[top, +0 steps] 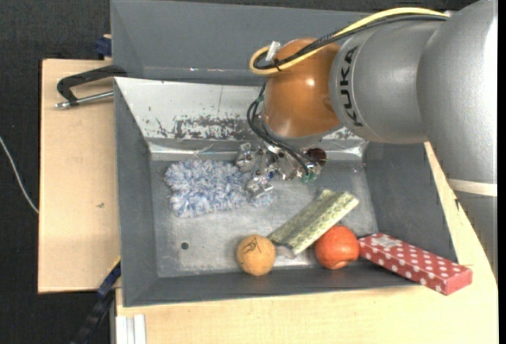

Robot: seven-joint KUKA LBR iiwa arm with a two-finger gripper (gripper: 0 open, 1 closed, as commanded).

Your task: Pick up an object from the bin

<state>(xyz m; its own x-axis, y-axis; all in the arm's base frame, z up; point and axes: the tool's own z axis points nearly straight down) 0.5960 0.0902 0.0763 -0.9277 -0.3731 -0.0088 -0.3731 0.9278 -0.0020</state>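
Your orange wrist cover (296,97) looms over the end effector (265,170), its opening untellable, at the fluffy blue-white cloth (202,186) central in the bin (133,192); centre on it before closing.

Bright, even light falls from above on a grey metal bin (134,200). Its sloped back wall (182,101) throws back a broad white glare, strongest at the upper left. The bin floor has a soft, dull sheen. The arm's pale grey casing (411,73) is brightly lit, and its orange cover (300,97) carries a soft highlight. Small glints show on the gripper (267,167). The arm casts a soft shadow over the bin's right side. Shadows under the loose things are short and faint. The dark ground around the bin is dim.
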